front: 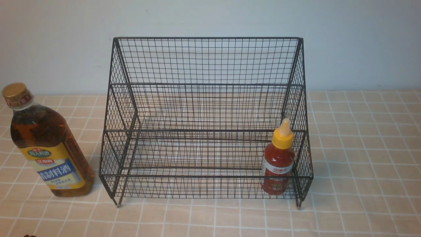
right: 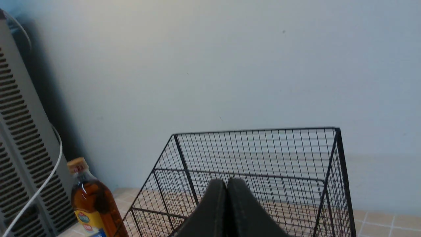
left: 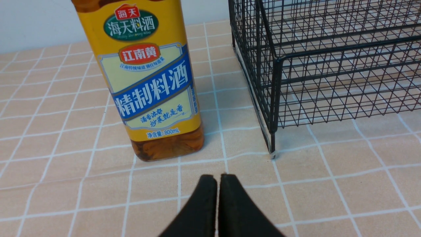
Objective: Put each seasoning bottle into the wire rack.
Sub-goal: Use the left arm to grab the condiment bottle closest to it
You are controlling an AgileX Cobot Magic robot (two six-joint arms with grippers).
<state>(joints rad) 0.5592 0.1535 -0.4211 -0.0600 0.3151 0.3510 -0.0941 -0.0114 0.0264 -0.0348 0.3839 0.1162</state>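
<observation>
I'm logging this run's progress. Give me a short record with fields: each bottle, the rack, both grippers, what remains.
red-sauce bottle: upright inside the wire rack, lower tier, right end
amber bottle: upright on the table, outside the rack, to its left
left gripper: shut, empty, low in front of the amber bottle
right gripper: shut, empty
remaining: amber bottle not yet racked

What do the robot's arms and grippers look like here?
Only the wrist views show them. The left gripper and right gripper each have two matte black fingers, broad at the base and tapering to rounded tips. No markings or cables show on them; the arms are out of view.
</observation>
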